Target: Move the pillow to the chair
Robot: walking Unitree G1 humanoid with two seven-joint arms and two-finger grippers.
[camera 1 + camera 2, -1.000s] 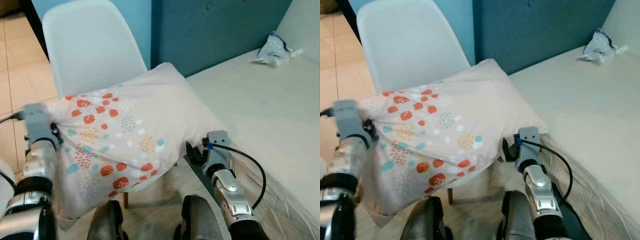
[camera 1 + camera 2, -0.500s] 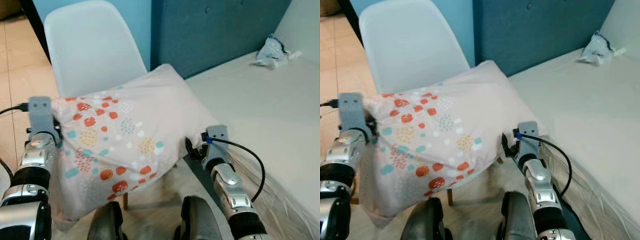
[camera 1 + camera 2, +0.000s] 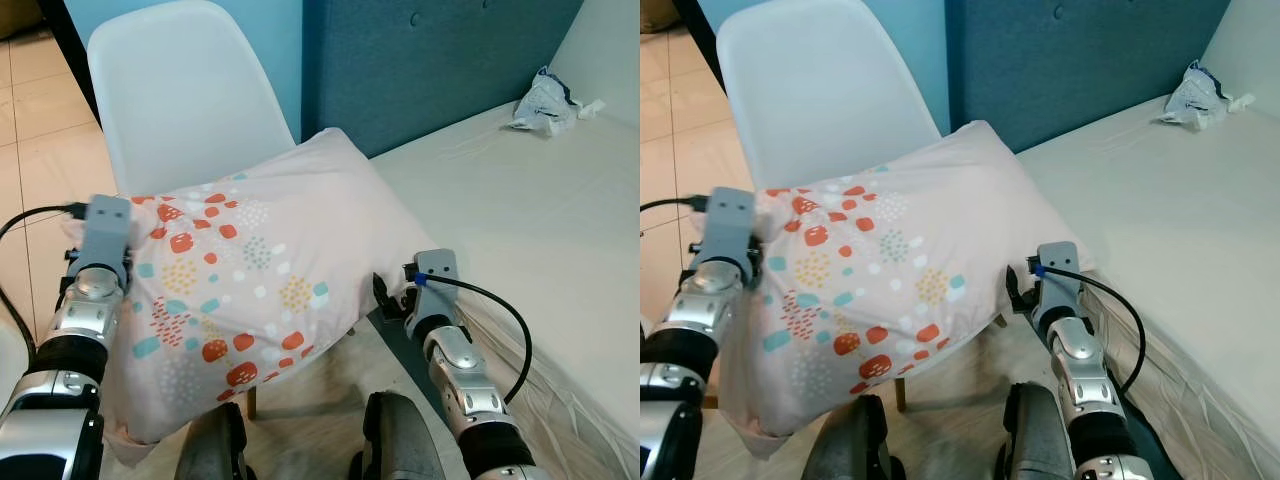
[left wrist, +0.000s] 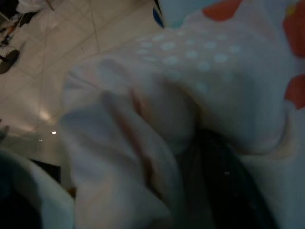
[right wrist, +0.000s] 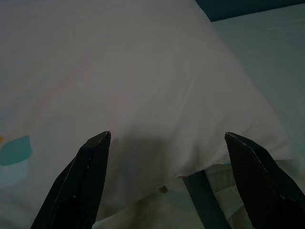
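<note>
Soft pillow (image 3: 250, 270) lies on the white chair (image 3: 180, 90), one corner over the bed (image 3: 520, 200). Our left gripper (image 4: 200, 157) pinches its cloth to steady it; our right gripper (image 5: 167, 181) is spread wide, released.

Pale pink pillow (image 3: 260, 260) (red, teal, perhaps mustard spots) on white chair (image 3: 180, 90).

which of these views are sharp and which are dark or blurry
Left and right eye views: bright, evenly lit and sharp on the pillow and chair. Left wrist view: dim, soft and out of focus, the pillow fabric pressed close to the lens. Right wrist view: dark and shaded, yet the right pincer fingers stand out, spread wide before the pillow.
</note>
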